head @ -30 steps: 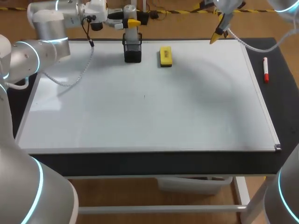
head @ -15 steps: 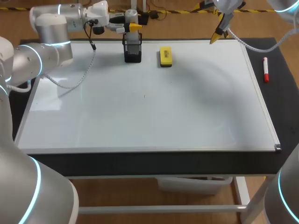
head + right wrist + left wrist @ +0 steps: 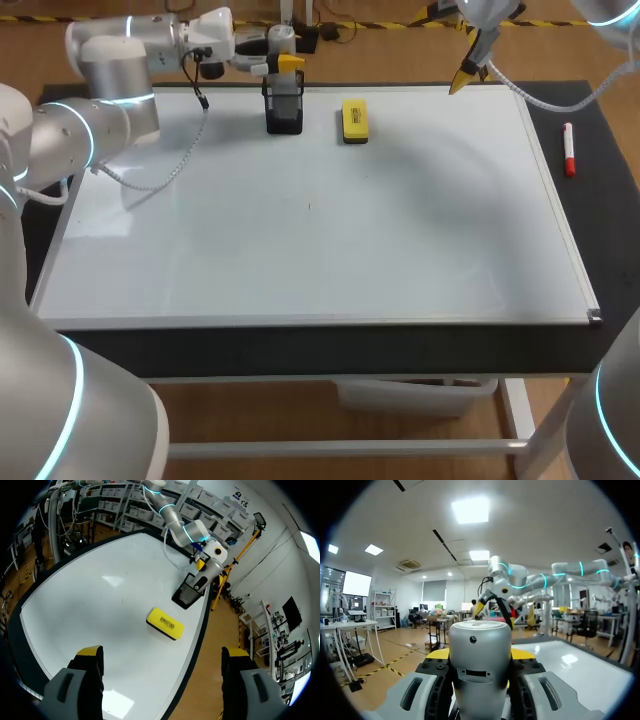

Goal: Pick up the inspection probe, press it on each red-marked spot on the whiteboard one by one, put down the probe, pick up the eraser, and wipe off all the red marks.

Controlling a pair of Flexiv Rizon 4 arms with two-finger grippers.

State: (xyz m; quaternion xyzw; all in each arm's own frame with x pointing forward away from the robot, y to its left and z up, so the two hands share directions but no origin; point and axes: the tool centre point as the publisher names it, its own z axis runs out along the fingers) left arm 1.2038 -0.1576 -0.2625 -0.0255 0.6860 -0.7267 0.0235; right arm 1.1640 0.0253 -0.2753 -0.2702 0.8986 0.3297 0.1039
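Note:
The silver cylindrical probe [image 3: 281, 38] stands upright at the back of the whiteboard [image 3: 320, 250], with my left gripper [image 3: 287, 63] shut on it from the side. Its lower end is at the mouth of the black mesh holder [image 3: 284, 112]. In the left wrist view the probe [image 3: 480, 650] fills the gap between the fingers. The yellow eraser [image 3: 354, 120] lies just right of the holder. My right gripper [image 3: 462, 78] hangs open above the board's back right edge; ahead of it lie the eraser [image 3: 165, 623] and the holder [image 3: 185, 596]. I see only a tiny dark speck mid-board.
A red marker [image 3: 568, 150] lies on the black table top to the right of the whiteboard's frame. The board's raised metal rim [image 3: 560, 215] runs along its right side. A cable from my left wrist hangs over the board's back left.
My left gripper with the probe has sunk lower, closer to the black holder, and the left arm has shifted slightly. The right arm has stayed still.

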